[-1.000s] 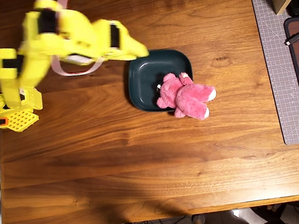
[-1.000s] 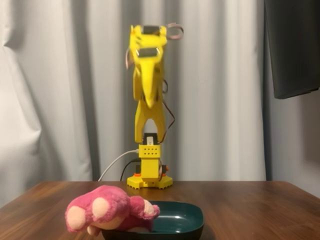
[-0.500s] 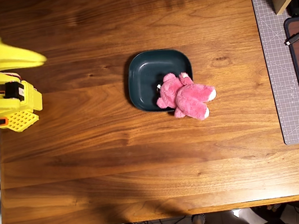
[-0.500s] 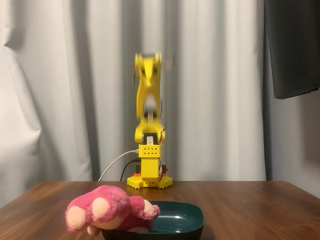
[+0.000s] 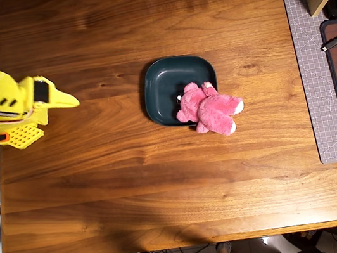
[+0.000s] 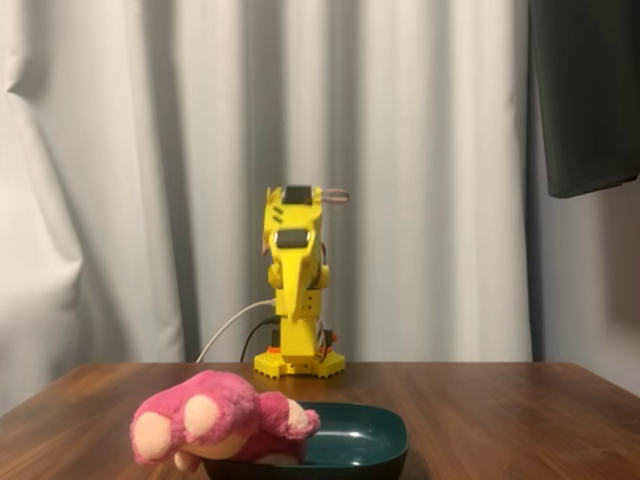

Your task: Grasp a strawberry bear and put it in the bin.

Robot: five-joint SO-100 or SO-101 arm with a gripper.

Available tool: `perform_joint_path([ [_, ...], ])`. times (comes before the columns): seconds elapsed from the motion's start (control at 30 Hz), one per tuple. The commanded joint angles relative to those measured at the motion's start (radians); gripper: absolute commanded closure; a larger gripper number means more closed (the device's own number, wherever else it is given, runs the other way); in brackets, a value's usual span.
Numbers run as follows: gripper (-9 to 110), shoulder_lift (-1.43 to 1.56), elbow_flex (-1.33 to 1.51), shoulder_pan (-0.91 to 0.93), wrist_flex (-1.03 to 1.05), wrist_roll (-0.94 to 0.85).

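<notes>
Fingers (image 5: 74, 103) pressed together, empty, well apart from strawberry bear (image 5: 210, 108) draped over bin (image 5: 161, 86) rim.

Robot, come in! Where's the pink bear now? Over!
Gripper folded by its base, holding nothing. Bear draped across dish rim, legs hanging out. Nothing in the way.

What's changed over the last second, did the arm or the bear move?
The yellow arm's gripper pulled back from over the dark teal dish and folded down over its base. The fluffy pink plush bear has not moved, lying half across the dish rim.
</notes>
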Motion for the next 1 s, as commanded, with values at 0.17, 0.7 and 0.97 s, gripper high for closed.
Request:
perform_joint_path([
  [0.17, 102, 0.029, 0.127, -0.032, -0.072, -0.003],
  [0.7, 102, 0.029, 0.13, 0.008, -0.074, -0.008],
  [0.97, 102, 0.029, 0.13, 0.015, -0.074, -0.008],
])
